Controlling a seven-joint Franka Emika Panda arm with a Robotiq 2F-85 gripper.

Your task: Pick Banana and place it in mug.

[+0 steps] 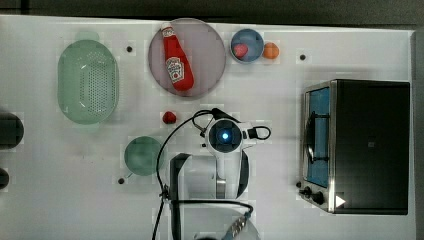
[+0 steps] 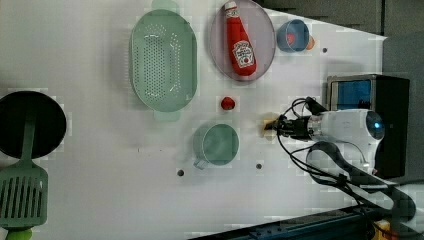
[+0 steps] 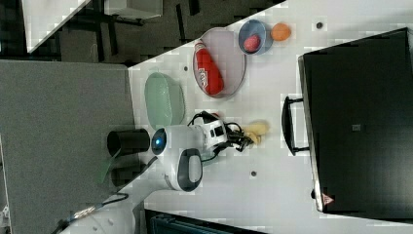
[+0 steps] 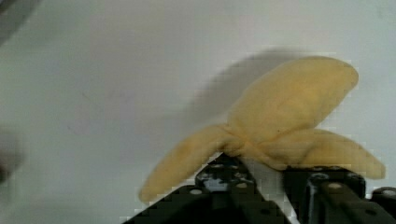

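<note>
Between the jaws sits the banana (image 4: 285,126), pale yellow and soft, and the gripper (image 4: 264,175) is clamped on its lower part. Off to the side, the mug (image 2: 216,144) stands apart on the white table (image 2: 100,165).

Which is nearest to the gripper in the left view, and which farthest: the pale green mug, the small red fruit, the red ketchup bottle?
From the gripper:
1. Pale green mug, toward the left view's left.
2. Small red fruit, up-left; close to the mug's rank.
3. Red ketchup bottle, on the plate, clearly farthest.
</note>
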